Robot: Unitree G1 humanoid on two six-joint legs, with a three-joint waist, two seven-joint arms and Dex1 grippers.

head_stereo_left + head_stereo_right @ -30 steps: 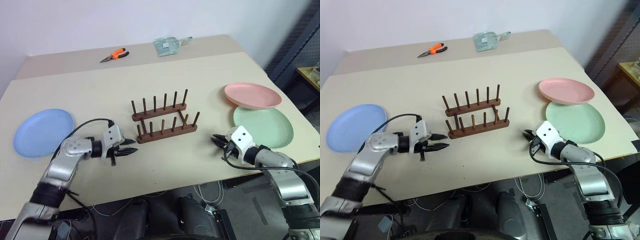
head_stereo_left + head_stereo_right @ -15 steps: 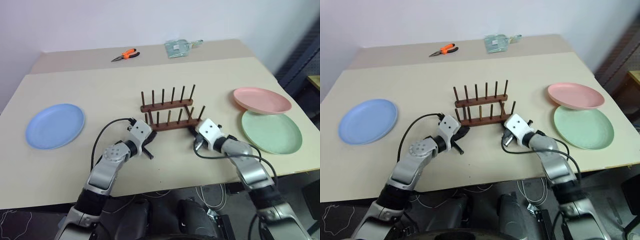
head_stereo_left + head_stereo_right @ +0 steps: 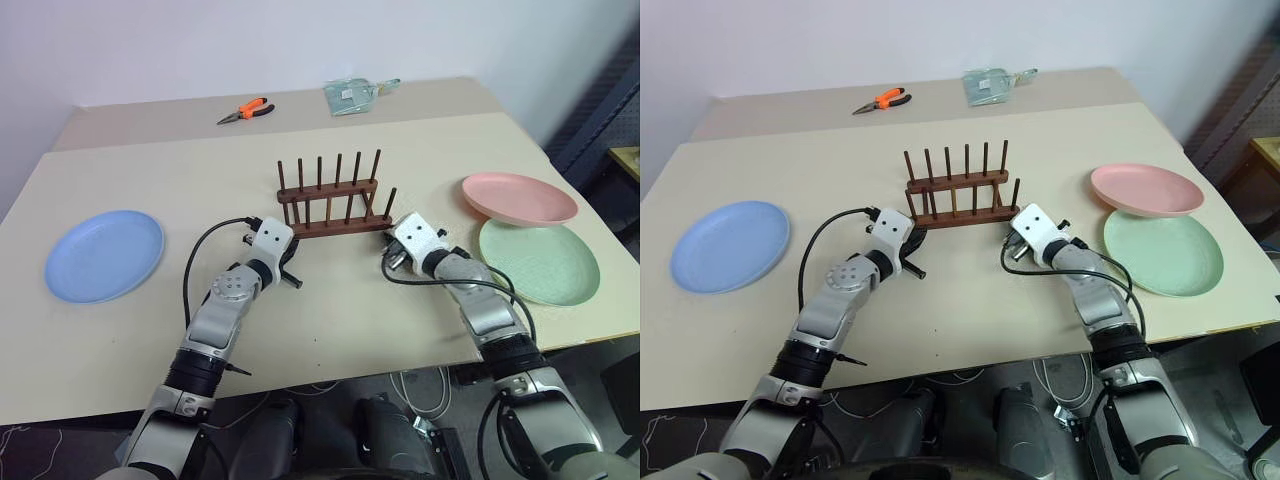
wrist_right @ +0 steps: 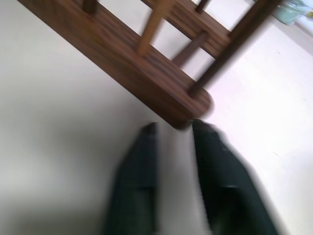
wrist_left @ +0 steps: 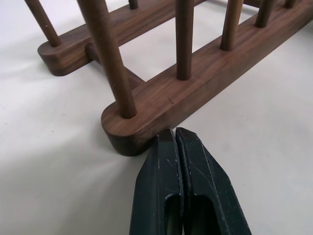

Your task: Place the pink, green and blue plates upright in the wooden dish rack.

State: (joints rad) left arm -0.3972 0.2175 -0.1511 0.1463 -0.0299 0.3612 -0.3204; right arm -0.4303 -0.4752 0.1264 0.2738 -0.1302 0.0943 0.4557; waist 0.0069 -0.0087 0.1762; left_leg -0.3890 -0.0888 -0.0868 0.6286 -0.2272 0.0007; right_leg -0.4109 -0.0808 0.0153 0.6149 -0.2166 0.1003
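Both grippers at the wooden dish rack [image 3: 335,205], nothing held.
Left gripper [image 5: 175,136] clenched, tips at rounded near-rail end; right gripper [image 4: 175,131] parted, empty, at other end. Matte round plates flat on table: blue plate [image 3: 104,254] far left; pink plate [image 3: 519,198] overlapping green plate [image 3: 540,260] right.

The right tool [image 4: 173,132] is smeared by blur in its wrist view. The wooden dish rack [image 5: 205,83] runs off that close view's edges, peg tops cut. The pink plate [image 3: 518,197] covers the green plate's [image 3: 540,262] far rim.
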